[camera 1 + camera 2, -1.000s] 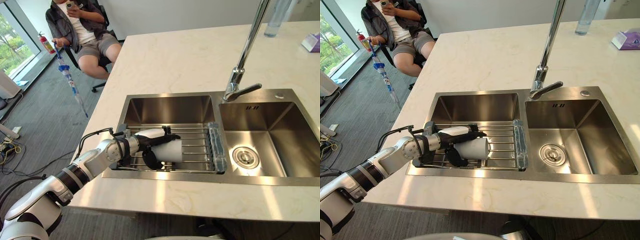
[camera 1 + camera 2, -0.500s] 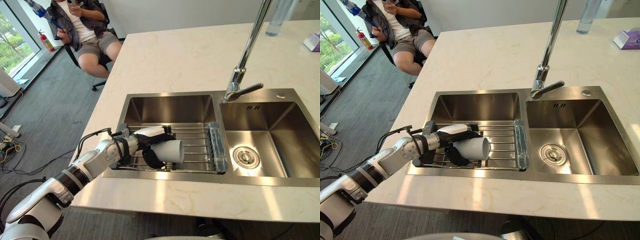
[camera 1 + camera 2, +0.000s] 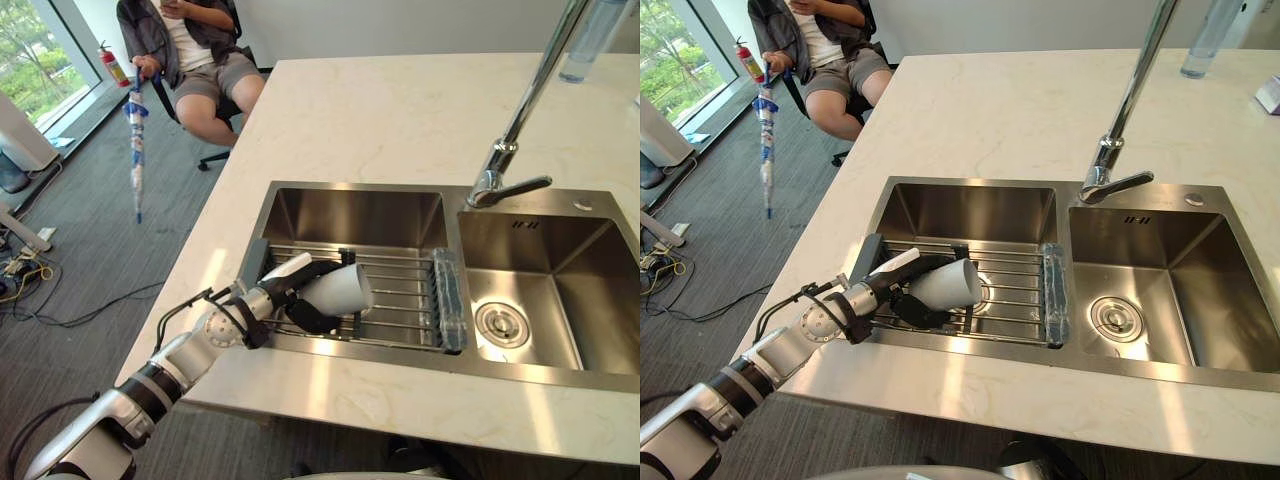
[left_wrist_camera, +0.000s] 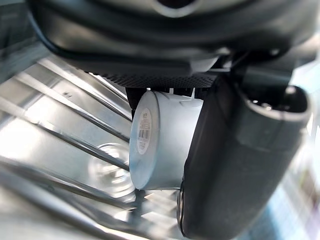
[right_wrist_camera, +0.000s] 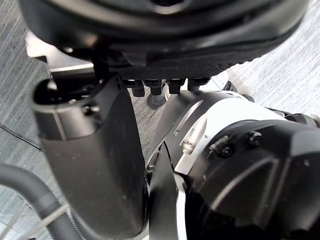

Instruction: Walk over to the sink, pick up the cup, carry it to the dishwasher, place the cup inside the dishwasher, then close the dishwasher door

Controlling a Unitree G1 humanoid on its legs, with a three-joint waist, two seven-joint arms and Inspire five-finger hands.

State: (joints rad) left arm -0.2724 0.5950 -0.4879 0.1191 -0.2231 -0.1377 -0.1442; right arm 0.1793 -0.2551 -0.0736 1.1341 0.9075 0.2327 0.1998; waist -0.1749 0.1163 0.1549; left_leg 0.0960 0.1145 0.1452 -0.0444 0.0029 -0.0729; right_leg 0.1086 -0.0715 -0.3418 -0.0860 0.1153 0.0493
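1. Fingers [image 3: 312,318] and thumb of the left hand [image 3: 268,300] are clasped round the white cup [image 3: 342,288].
2. The cup is over the wire rack [image 3: 400,300] in the left basin of the steel sink [image 3: 350,215], near the pale marbled worktop's [image 3: 400,110] front left corner.
3. Cup long axis: nearly level, wide end towards the basin divider, base towards the wrist.
4. Right hand [image 5: 165,45]: fingers relaxed, holding nothing, above the grey carpet floor [image 3: 90,250].
5. Beyond the worktop's far left corner, a person [image 3: 195,50] sits on a chair.
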